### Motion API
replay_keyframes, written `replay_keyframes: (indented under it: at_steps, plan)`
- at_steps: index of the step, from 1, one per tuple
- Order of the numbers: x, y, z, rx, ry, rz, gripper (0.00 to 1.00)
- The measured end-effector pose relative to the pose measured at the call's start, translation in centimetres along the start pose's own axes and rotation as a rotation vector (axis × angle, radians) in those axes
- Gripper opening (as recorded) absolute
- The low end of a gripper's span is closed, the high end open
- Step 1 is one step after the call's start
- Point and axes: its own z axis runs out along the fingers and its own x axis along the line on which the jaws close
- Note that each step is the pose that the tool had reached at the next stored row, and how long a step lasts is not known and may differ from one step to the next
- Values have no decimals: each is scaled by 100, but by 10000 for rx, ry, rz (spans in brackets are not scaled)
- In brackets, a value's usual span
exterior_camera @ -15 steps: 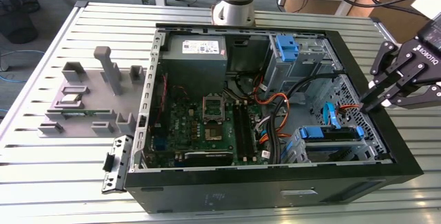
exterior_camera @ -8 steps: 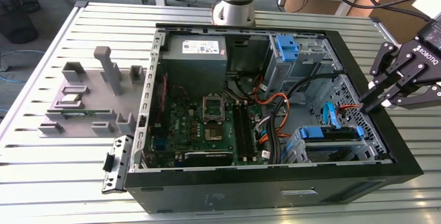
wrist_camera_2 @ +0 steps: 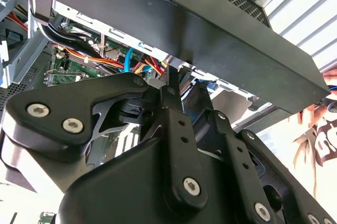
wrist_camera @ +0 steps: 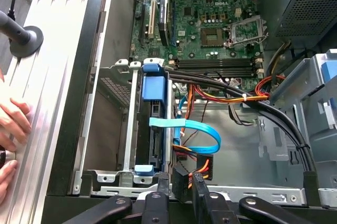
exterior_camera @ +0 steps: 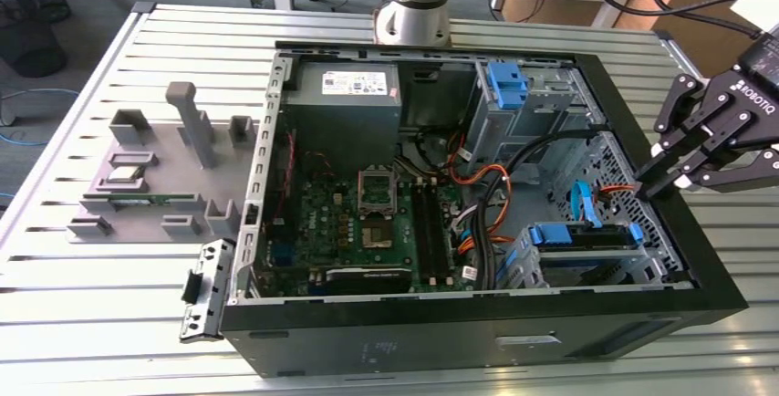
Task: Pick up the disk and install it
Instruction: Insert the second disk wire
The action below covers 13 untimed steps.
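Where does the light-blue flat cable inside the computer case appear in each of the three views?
Exterior view: the light-blue cable stands inside the case, toward the exterior view's right.
Second wrist view: the cable curves up just under the case's black edge.
First wrist view: the cable lies as a flat loop near the picture's middle.
Shared landmark: the orange wires beside it.
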Motion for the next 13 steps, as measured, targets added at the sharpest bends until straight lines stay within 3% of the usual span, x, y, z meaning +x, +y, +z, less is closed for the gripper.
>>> replay_keyframes:
  at_steps: [13]
  plan:
    - [-1, -3, 6, -4, 8, 2, 31]
